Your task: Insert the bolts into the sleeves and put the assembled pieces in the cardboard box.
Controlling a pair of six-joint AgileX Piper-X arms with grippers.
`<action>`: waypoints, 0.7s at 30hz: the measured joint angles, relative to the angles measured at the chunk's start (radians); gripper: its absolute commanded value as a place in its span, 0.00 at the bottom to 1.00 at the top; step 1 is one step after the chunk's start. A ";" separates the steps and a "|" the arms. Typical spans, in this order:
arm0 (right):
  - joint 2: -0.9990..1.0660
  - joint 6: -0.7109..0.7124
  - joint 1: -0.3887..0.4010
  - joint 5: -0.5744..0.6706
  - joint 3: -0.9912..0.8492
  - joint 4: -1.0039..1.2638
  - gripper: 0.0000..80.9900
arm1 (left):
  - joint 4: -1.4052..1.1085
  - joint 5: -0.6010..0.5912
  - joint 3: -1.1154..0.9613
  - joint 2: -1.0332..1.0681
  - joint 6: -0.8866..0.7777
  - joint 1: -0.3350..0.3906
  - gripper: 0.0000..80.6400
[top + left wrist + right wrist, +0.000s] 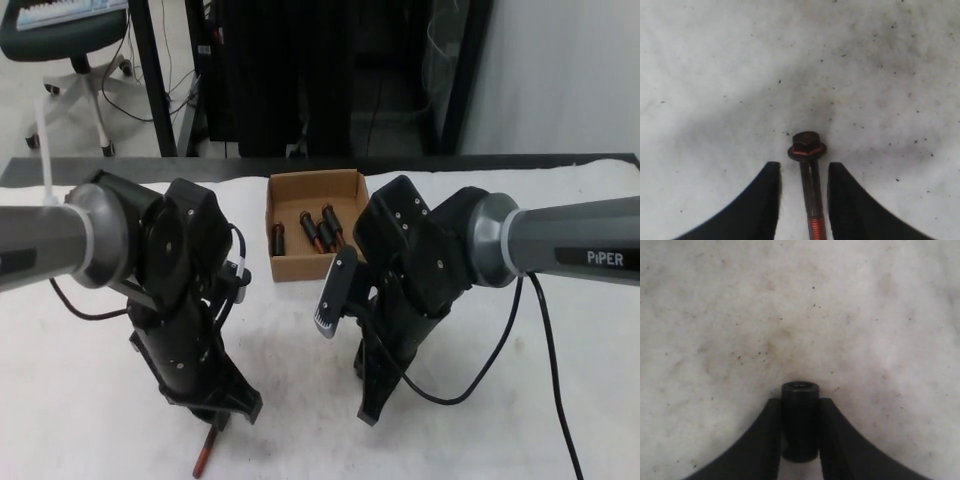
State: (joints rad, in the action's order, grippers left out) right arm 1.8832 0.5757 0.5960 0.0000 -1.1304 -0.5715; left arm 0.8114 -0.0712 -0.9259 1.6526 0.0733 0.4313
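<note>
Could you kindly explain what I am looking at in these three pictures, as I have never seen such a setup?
These are two robot arms at a bench covered with a white cloth. The high view looks over both arms from behind, and the other two pictures come from a camera on each wrist. The left gripper stands open around a bolt, its fingers not touching it. The right gripper is shut on a black sleeve. Between the arms, a cardboard box holds a few assembled pieces.

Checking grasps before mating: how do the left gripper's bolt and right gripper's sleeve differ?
The bolt is slim, hex-headed and red-threaded; the sleeve is a stubby plain black tube. Gaps flank the bolt inside the left gripper; the right gripper clamps the sleeve. Both are dark.
</note>
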 measured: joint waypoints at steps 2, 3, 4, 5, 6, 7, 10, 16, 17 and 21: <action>0.000 0.000 0.000 0.000 0.000 0.000 0.01 | 0.000 0.002 0.000 0.000 -0.012 0.000 0.38; 0.000 0.002 0.000 0.000 0.000 0.000 0.01 | 0.000 0.002 0.000 0.000 -0.022 0.000 0.38; 0.000 0.006 -0.001 0.000 0.000 0.000 0.01 | 0.000 0.002 0.000 0.000 -0.032 0.000 0.38; 0.000 0.009 0.000 0.000 0.000 0.000 0.01 | 0.000 0.002 0.000 0.000 -0.039 0.000 0.38; 0.000 0.011 0.000 0.000 0.000 0.000 0.01 | 0.002 0.002 0.000 0.000 -0.044 0.000 0.38; 0.000 0.014 0.000 0.000 0.000 0.000 0.01 | 0.002 0.002 0.000 0.000 -0.046 0.000 0.38; 0.000 0.014 -0.002 0.000 0.000 0.000 0.01 | 0.002 0.002 0.000 0.000 -0.048 0.000 0.38; 0.000 0.014 -0.002 0.000 0.000 0.000 0.01 | 0.003 -0.017 0.000 0.000 -0.086 0.000 0.38; 0.000 0.014 -0.002 0.000 0.000 0.000 0.01 | 0.003 -0.021 0.000 0.000 -0.090 0.000 0.38; 0.000 0.014 -0.002 0.000 0.000 0.000 0.01 | -0.013 -0.029 0.000 0.000 -0.091 0.000 0.38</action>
State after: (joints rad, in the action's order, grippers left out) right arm 1.8832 0.5899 0.5939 0.0000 -1.1304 -0.5715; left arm 0.7979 -0.0997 -0.9259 1.6526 -0.0180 0.4313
